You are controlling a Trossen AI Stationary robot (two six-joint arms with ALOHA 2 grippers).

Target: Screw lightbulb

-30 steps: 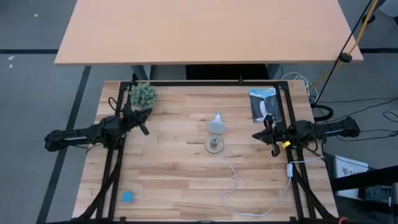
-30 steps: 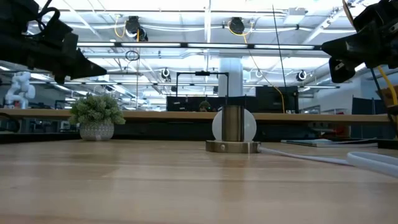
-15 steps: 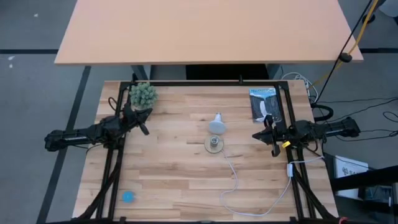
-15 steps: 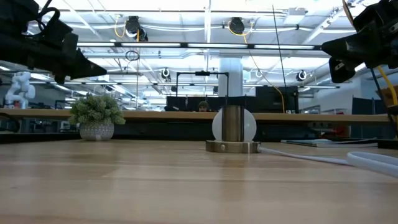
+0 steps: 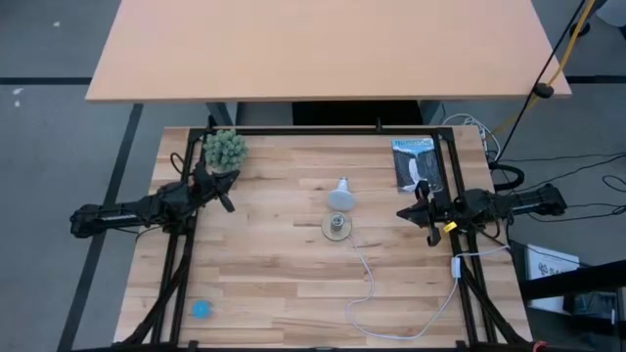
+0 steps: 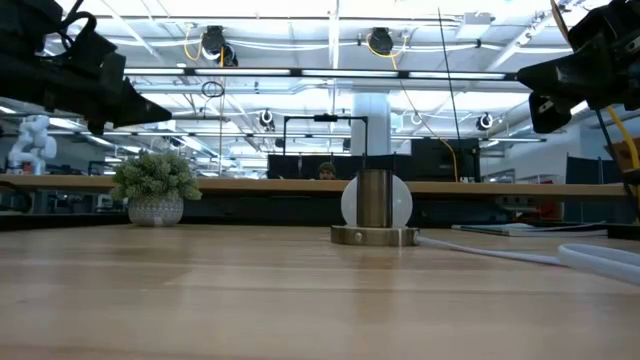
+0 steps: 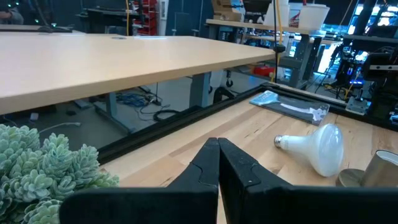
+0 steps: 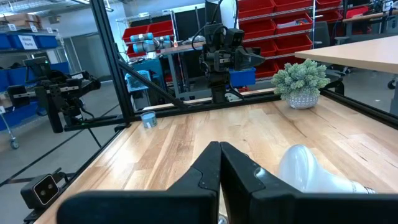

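Pale wood-plank table [image 5: 274,274], dark metal frame around its edges; landmark item: round silvery socket disc [image 5: 336,226] near the table's middle, white cord [image 5: 370,284] trailing from it toward the near edge.

Lightbulb [image 5: 340,196]: white frosted globe, lying on its side just beyond the socket disc, narrow screw base pointing away from it; not in the socket; held by nothing; in the low view its globe [image 6: 400,203] shows behind the upright socket [image 6: 375,208].

Writing: dark booklet or packet [image 5: 416,164] with pale print lies beyond and to the right of the socket disc; its lettering is too small to read; no other legible label on the table.

Left gripper [image 5: 228,203]: well to the left of the socket disc, raised above the table, fingers pressed fully together; holds nothing and touches nothing; in the left wrist view the two dark fingers [image 7: 208,168] meet in a closed point, with the lightbulb [image 7: 316,145] lying farther off.

Right gripper [image 5: 403,213]: to the right of the socket disc, also raised, fingers fully together [image 8: 211,168]; empty, clear of the bulb [image 8: 305,168].

Other items: small potted green plant [image 5: 225,149], beyond the left gripper and far left of the socket disc; small blue round object [image 5: 201,309] near the table's near left corner.
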